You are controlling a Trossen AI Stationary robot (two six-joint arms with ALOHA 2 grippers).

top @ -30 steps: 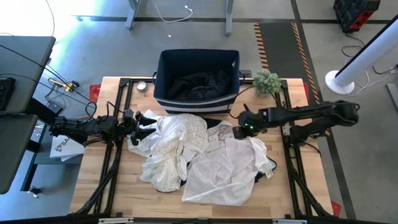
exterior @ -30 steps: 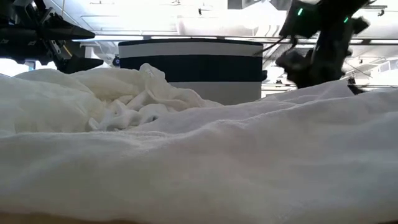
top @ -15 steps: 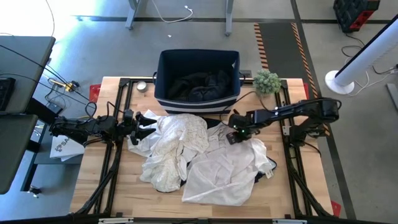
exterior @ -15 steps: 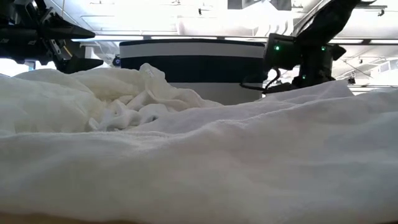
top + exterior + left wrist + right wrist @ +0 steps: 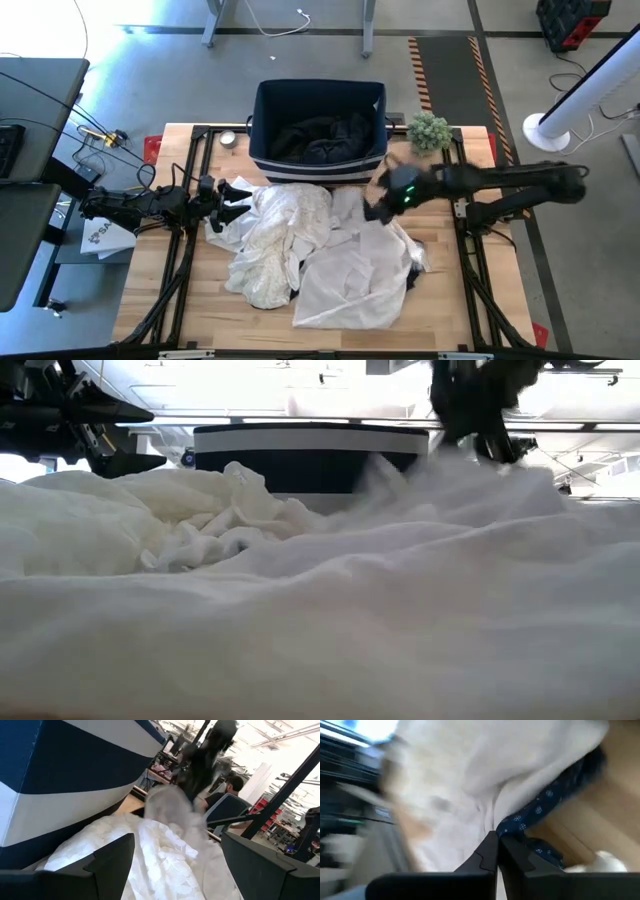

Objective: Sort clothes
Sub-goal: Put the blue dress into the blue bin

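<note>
The right gripper [image 5: 378, 208], fingers pinched together on a navy patterned garment [image 5: 355, 262], is lifting it beside the navy striped fabric bin [image 5: 318, 128]; it should be raising high enough to shed the heaped clothes [image 5: 275, 235] while the left gripper [image 5: 228, 193], open, is waiting at the pile's edge

1. You see two dark arms, one left gripper [image 5: 232, 192] and one right gripper [image 5: 378, 206].
2. You see one navy striped bin [image 5: 318, 98].
3. You see one heap of white garments [image 5: 330, 250]; separate pieces cannot be counted.
4. You see one small green plant [image 5: 428, 130].
</note>
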